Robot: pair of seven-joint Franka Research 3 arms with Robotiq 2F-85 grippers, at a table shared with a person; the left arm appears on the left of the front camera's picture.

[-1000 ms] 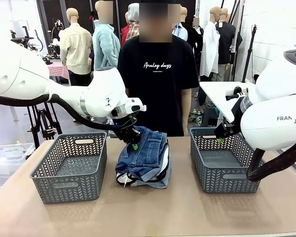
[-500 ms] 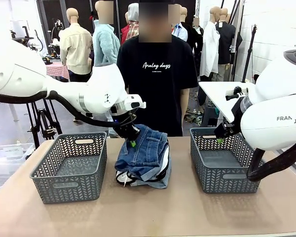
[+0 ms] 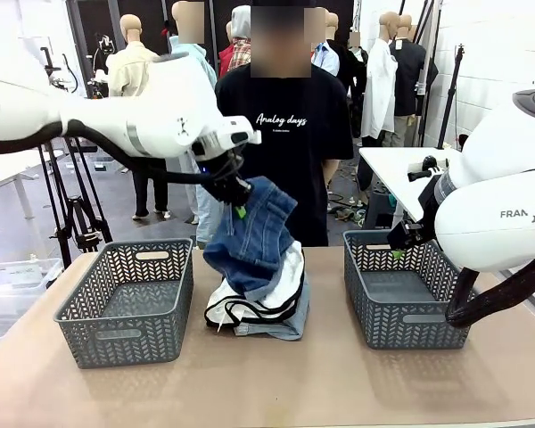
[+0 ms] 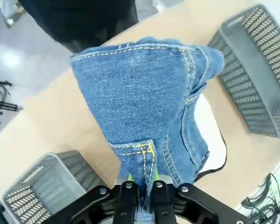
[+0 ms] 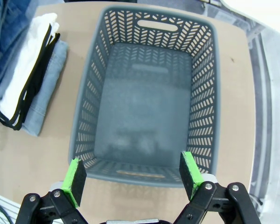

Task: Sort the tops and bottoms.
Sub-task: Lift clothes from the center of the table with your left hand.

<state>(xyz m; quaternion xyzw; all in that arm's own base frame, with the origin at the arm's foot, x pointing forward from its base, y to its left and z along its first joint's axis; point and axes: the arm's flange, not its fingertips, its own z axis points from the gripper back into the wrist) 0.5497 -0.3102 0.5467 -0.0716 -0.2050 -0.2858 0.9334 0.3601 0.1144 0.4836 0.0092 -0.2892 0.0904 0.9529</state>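
Two baskets (image 3: 125,303) (image 3: 401,299), two denim bottoms (image 3: 254,232) (image 3: 276,329), one top (image 3: 266,287)

- Front: fixed on the robot's side, mid-range, facing across the bench (image 3: 339,383) toward the person (image 3: 290,152).
- Left wrist: close behind dark jeans (image 4: 140,93), looking down at the same bench.
- Right wrist: near, aimed straight down into the right basket (image 5: 203,93), shared with front.

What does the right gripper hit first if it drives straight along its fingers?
Probably the bare floor of the grey basket below it; the open right gripper points down into it with nothing between. It might catch the near wall instead; depth is unclear.
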